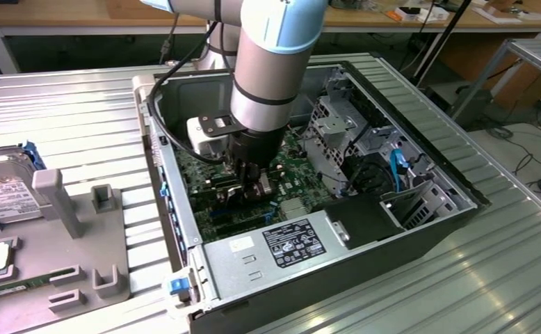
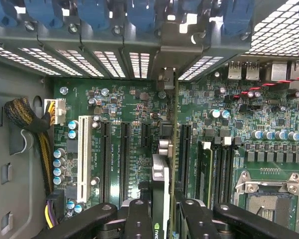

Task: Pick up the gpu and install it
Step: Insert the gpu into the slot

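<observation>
Ribbed metal tabletops point(image 1: 76, 132) carry the scene, with wooden benches seen behind them. On the middle table an open computer case point(image 1: 437, 229) is laid on its side, so that the motherboard point(image 2: 119, 107) inside faces upward. To the exterior view's left a grey fixture tray point(image 1: 85, 243) is placed, where a silver hard drive point(image 1: 1, 191) and a thin RAM stick point(image 1: 15, 287) are kept in their places.

The gpu point(image 2: 160, 194) is no longer on any tray: it is held on edge inside the case, directly above the board. The gripper point(image 2: 162, 211) is pinched on the gpu, one finger on each face of the card, and in the wrist view the card is seen edge-on, running away from the camera toward the rear slot openings point(image 2: 139, 62) of the case. In the exterior view the arm point(image 1: 270, 62) is lowered deep into the case, the card being partly hidden under it.

The picking up can therefore be judged as done. The card appears to be lined up along the expansion slots point(image 2: 123, 154), close to the board, but whether its edge is already seated in a slot cannot be told. The installing is thus judged as under way and not confirmed as finished, since the card is not released.
</observation>
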`<state>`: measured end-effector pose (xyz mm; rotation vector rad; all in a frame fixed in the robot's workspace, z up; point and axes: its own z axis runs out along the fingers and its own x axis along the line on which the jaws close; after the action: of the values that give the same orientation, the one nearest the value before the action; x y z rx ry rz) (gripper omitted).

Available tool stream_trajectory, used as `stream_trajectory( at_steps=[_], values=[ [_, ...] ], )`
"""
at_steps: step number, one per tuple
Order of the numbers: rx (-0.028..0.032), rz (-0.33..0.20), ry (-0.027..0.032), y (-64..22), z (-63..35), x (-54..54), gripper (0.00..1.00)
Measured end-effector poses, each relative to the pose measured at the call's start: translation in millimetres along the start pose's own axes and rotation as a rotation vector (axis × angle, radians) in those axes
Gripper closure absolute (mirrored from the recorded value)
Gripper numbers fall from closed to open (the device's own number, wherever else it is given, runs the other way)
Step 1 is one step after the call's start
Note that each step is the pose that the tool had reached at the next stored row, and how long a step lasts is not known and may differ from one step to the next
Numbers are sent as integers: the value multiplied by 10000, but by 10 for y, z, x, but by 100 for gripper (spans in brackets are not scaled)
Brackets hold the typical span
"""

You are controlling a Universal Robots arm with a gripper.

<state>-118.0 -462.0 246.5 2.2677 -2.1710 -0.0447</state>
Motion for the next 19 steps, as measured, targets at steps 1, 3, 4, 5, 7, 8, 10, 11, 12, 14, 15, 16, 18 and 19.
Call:
stream_trajectory(
  at_steps=[1,3,4,5,7,8,10,11,12,14,15,16,18,19],
  values=[
    [6,-2,1,7,1,-1,73],
    [5,0,59,16,2,-3,73],
    [6,0,80,16,2,-4,73],
    [4,1,96,17,2,-4,73],
    [4,2,98,17,2,-4,73],
    [4,2,98,17,2,-4,73],
    [4,2,98,17,2,-4,73],
    [0,2,101,18,1,-4,73],
    [-2,6,99,21,2,-4,73],
    [3,2,99,17,1,-4,55],
    [-2,10,101,16,-1,-4,48],
    [-7,28,102,17,-40,-5,48],
    [-12,63,99,19,-156,-7,48],
    [-12,81,100,20,-186,-7,48]
  ],
)
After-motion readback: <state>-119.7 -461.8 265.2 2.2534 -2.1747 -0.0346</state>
